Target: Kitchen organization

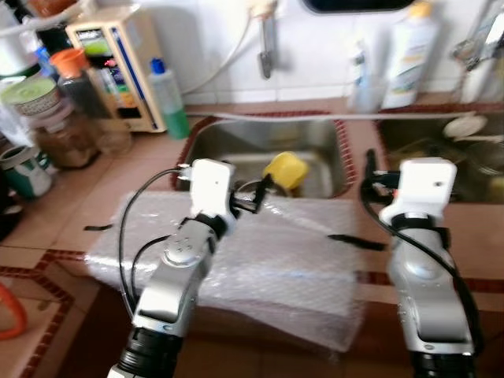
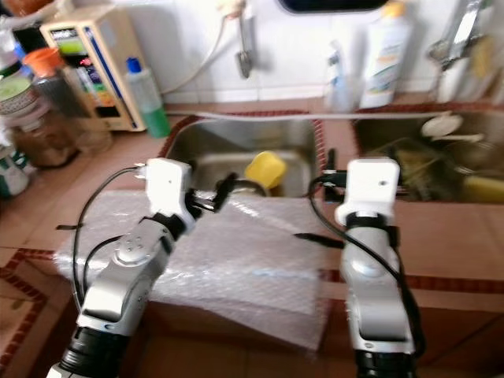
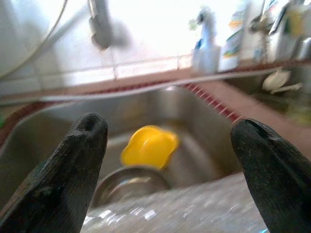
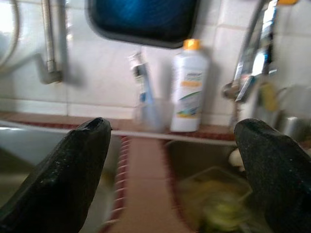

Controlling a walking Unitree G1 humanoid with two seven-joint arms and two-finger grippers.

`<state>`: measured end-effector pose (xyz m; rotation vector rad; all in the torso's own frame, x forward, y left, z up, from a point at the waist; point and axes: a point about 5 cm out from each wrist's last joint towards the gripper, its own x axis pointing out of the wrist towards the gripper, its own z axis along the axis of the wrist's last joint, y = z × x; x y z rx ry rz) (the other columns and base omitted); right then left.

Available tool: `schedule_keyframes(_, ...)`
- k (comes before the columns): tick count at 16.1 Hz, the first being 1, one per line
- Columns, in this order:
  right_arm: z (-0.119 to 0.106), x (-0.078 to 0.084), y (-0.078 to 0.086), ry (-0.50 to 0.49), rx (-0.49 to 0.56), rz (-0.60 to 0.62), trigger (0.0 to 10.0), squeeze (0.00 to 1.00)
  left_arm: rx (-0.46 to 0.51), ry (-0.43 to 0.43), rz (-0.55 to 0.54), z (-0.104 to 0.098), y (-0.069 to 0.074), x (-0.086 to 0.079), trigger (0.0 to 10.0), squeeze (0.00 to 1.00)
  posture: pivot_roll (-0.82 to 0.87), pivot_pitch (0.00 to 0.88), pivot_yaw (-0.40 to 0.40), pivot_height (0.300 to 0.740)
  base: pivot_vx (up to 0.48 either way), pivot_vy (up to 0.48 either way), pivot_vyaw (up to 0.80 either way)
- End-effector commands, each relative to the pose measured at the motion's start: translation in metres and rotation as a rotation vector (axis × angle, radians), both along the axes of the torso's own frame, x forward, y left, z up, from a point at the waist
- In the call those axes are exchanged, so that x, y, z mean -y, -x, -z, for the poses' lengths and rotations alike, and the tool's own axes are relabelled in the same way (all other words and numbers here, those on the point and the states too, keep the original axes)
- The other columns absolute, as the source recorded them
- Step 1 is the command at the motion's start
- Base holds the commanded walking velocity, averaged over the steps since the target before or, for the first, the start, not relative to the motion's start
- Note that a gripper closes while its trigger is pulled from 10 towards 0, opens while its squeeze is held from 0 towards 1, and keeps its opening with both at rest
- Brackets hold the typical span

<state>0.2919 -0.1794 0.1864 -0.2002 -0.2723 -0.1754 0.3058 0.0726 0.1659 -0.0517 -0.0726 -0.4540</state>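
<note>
stage: early, my read. Nothing held, nothing visibly sorted yet.
left gripper (image 3: 167, 145): fingers spread wide, empty, held over the near rim of the left sink basin (image 1: 236, 142), aimed into it.
right gripper (image 4: 172, 145): fingers also wide apart, empty, raised over the strip of counter between the two basins, facing the tiled wall.
yellow cup (image 1: 285, 170): down in the left sink basin, near its middle, apart from both grippers. Looks tipped, too blurred to be sure.
metal bowl (image 3: 129, 182): in the same basin, just beside the yellow cup on the robot's side.
bubble wrap sheet (image 1: 268, 268): spread on the tiled counter in front of the sink, under the left arm, near edge hanging over the counter front.
right sink basin (image 1: 409, 138): holds dishes and scraps, blurred, can't tell them apart.
white bottle (image 4: 188, 87): upright on the ledge behind the sinks, a clear cup with slim things in it just beside it.
jars (image 1: 59, 126): clustered on the counter far left, by a boxy appliance (image 1: 118, 63) and a green bottle (image 1: 169, 98).
left to do: likely fetching the yellow cup, then the rest of the clutter. All of it, as far as I can see.
</note>
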Motion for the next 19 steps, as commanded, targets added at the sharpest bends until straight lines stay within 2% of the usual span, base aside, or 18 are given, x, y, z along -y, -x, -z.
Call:
schedule_keyframes(1,-0.0018,-0.0105,-0.0012,-0.01,0.005,-0.037,10.0,1.0,-0.009,0.001,-0.031,0.0017,-0.002,-0.0115,10.0,0.0,-0.01,0.021,0.124,0.74,0.0,-0.247,0.0)
schedule_keyframes(15,-0.0038,-0.0116,-0.0014,-0.005,0.011,-0.05,10.0,1.0,-0.02,0.02,-0.037,0.0025,-0.0017,-0.0111,10.0,0.0,-0.01,0.021,0.117,0.74,0.0,0.0,0.0)
schedule_keyframes(19,-0.0043,-0.0114,-0.0017,-0.021,0.014,-0.05,10.0,1.0,-0.024,0.022,-0.03,0.0029,-0.0008,-0.0102,10.0,0.0,-0.01,0.024,0.12,0.74,-0.324,0.0,0.0)
